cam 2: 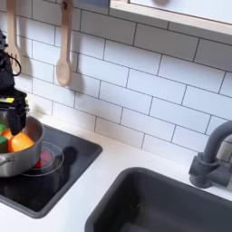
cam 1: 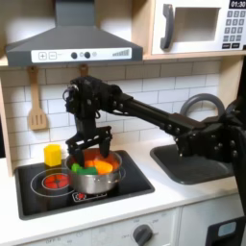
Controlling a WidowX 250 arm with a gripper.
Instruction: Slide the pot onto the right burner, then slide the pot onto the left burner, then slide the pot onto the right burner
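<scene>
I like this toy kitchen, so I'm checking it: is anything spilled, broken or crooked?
Nothing stands out. The pot sits flat on the black stovetop with its toy food inside, nothing spilled. The tool hangs over the pot's rim. The yellow cup stands upright, and the wooden spoon hangs straight.
</scene>
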